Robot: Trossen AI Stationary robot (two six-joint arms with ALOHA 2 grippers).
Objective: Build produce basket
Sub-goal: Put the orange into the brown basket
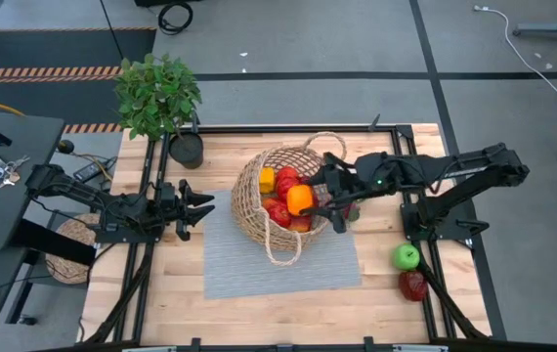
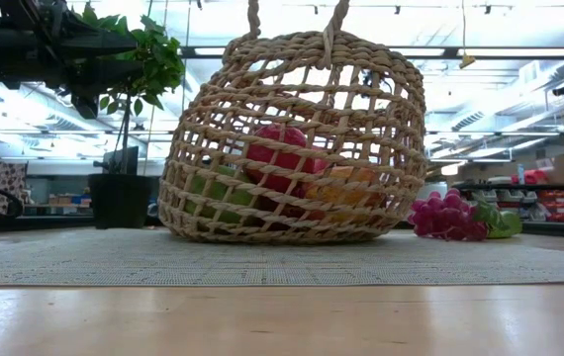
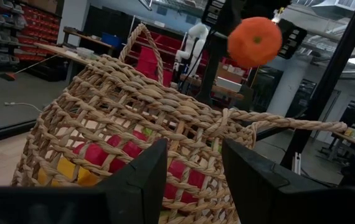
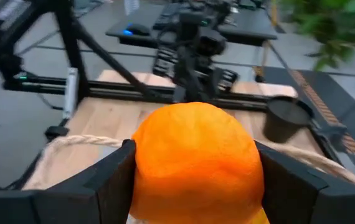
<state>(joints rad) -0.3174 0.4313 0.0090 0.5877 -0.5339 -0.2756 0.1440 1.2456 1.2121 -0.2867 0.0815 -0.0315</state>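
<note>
The tan wicker basket (image 1: 280, 203) stands on a grey mat and holds red, yellow and orange produce; it also fills the low view (image 2: 297, 138) and the left wrist view (image 3: 134, 143). My right gripper (image 1: 306, 200) hovers over the basket's mouth, shut on an orange (image 1: 300, 199), which also shows in the left wrist view (image 3: 254, 41). My left gripper (image 1: 203, 205) waits open at the basket's left. A green apple (image 1: 407, 256) and a red fruit (image 1: 413, 286) lie on the table at the right. Purple grapes (image 2: 445, 216) rest just right of the basket. My right gripper pinches the orange (image 4: 196, 162) between its two fingers (image 4: 112, 180), one on each side of the fruit. The fingers come level from the table's right side. The orange is lifted clear, above the produce in the basket.
A potted green plant (image 1: 159, 98) in a black pot (image 1: 187, 149) stands at the table's far left. The grey mat (image 1: 278, 264) lies under the basket. Black frame rails (image 1: 435, 284) run along both sides. Bare wood lies along the near edge.
</note>
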